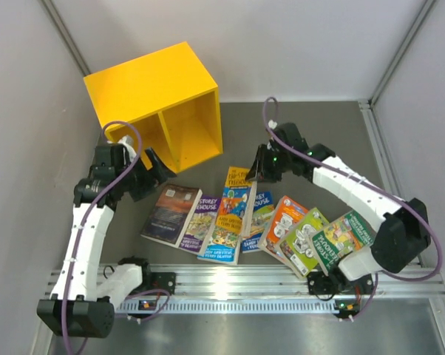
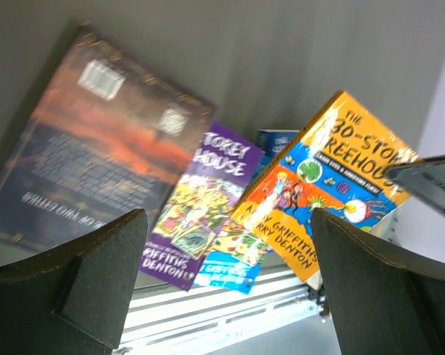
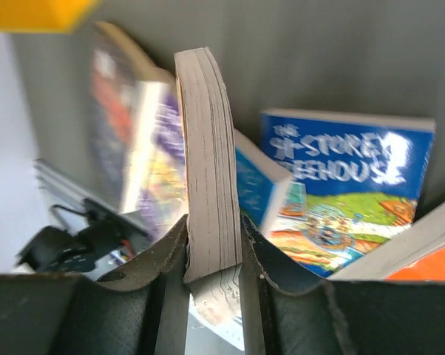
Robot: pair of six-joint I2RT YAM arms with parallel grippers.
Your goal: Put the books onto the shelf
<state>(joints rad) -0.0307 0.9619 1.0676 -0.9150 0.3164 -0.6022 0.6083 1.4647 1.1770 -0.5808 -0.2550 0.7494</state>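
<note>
Two claws show: we see the right claw (image 3: 213,229) gripping the orange book (image 2: 326,185) by its edge, in front of the shelf (image 1: 152,85); the left claw (image 2: 226,222), beside the shelf, stands wide.

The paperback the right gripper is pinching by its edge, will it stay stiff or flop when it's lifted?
It will probably stay mostly stiff: the paperback is thick, though its page block curves above the right gripper. It looks light for its size. The cover looks glossy, so with only one edge pinched it may slip or swing.
</note>
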